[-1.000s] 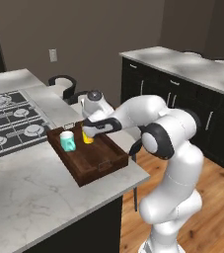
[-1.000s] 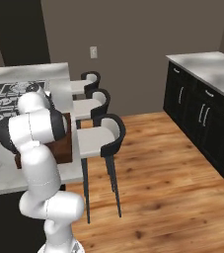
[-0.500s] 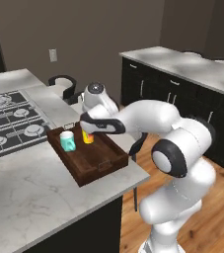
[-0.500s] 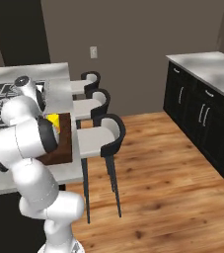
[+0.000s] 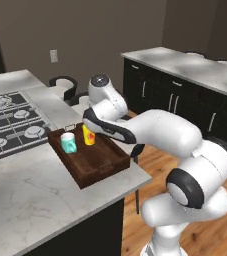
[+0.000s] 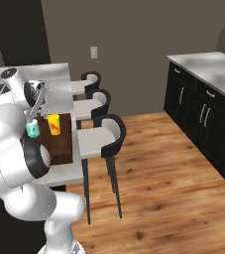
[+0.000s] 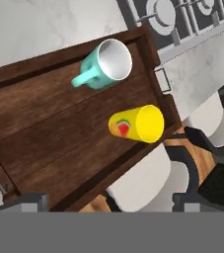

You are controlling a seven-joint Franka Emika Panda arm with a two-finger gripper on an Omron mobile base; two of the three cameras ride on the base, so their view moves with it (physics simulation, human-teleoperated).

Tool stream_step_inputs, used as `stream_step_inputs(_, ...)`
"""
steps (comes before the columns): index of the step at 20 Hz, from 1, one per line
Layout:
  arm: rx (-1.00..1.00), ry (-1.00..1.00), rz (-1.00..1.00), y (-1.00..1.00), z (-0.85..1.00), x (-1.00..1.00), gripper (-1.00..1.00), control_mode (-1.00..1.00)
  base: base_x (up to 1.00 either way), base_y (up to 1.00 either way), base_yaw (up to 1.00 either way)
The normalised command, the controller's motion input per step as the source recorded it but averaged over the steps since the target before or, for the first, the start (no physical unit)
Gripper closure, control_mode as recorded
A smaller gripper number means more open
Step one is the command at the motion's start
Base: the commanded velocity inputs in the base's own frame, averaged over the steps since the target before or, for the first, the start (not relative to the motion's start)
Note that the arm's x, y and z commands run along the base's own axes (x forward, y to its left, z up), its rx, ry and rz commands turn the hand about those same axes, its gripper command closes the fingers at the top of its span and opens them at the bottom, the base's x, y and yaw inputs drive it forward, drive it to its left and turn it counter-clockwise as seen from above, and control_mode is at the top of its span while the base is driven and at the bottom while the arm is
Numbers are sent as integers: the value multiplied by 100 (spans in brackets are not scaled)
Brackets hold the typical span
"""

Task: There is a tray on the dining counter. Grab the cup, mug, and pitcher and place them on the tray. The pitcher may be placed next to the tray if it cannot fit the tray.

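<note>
White-grey marble tabletop (image 5: 40,195) carries dark brown wooden rectangular tray (image 5: 92,162) with low raised rim, near edge facing black bar stools (image 6: 101,134). On tray, far end: short teal cylindrical mug (image 5: 68,143), pale inside, handle out to one side; yellow tapered handleless cup (image 5: 88,135) with red blotch just beside it, apart, both upright. End effector (image 6: 38,101) hangs above cup and mug, fingers spread wide, gripping nothing. Beyond tray: black gas cooktop (image 5: 7,120) set in tabletop.

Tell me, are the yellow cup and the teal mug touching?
Apart. The hand view shows bare tray wood between the cup and the mug.
</note>
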Motion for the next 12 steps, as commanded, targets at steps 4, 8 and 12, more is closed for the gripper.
stream_step_inputs(4, 2, 19, -45, -44, 12, -36, -100, -100, 0, 0, 0)
stream_step_inputs(8, 6, 26, -45, -46, 5, -33, -100, -100, 0, 0, 0)
stream_step_inputs(12, 12, 29, -42, -56, 4, -34, -100, -100, 0, 0, 0)
